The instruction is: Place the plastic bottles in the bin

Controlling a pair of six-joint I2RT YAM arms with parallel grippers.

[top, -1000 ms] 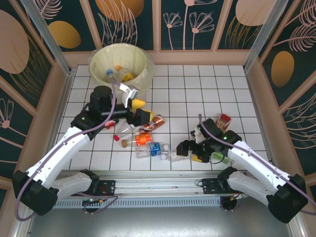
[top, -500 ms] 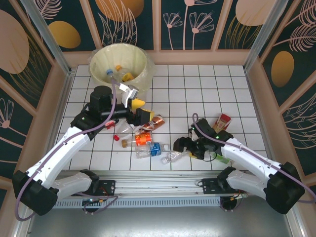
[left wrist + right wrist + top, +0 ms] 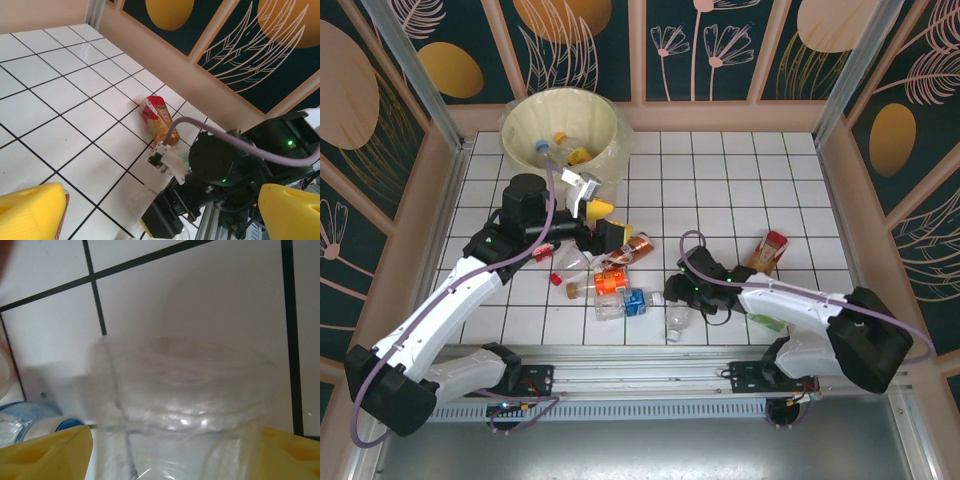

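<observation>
"Cream-white bin (image 3: pixel 525 108) in the far left corner, seen from overhead, with a yellowish liner over its rim. What's in it?"

"A few bottles (image 3: pixel 560 145) at the bottom, one blue cap and one yellow showing. The others lie on the tiled table (image 3: pixel 740 170). There's a cluster just in front of the bin with an orange-labelled bottle (image 3: pixel 612 282) and a blue-labelled bottle (image 3: pixel 626 303). A red-labelled bottle (image 3: pixel 770 247) lies off to the right, and a green-labelled bottle (image 3: pixel 767 322) near the front edge."

"And the arms?"

"The left gripper (image 3: pixel 604 220) hovers over the cluster, near the bin's front wall, spread wide with nothing in it. The right gripper (image 3: pixel 677 303) reaches leftward along the front edge to a clear bottle (image 3: pixel 676 324). The far right of the table is bare tile up to the wooden walls."

"Left wrist view?"

"Yellow fingers (image 3: pixel 30 212) far apart at the bottom corners, the right arm (image 3: pixel 220 165) between them. Beyond it the red-labelled bottle lies near the wall, bare tiles to its left."

"Right wrist?"

"The clear bottle sits blurred between yellow fingertips (image 3: pixel 45 452) on white tile, the blue-labelled bottle just to its left. Whether the jaws pinch it, I can't tell."
</observation>
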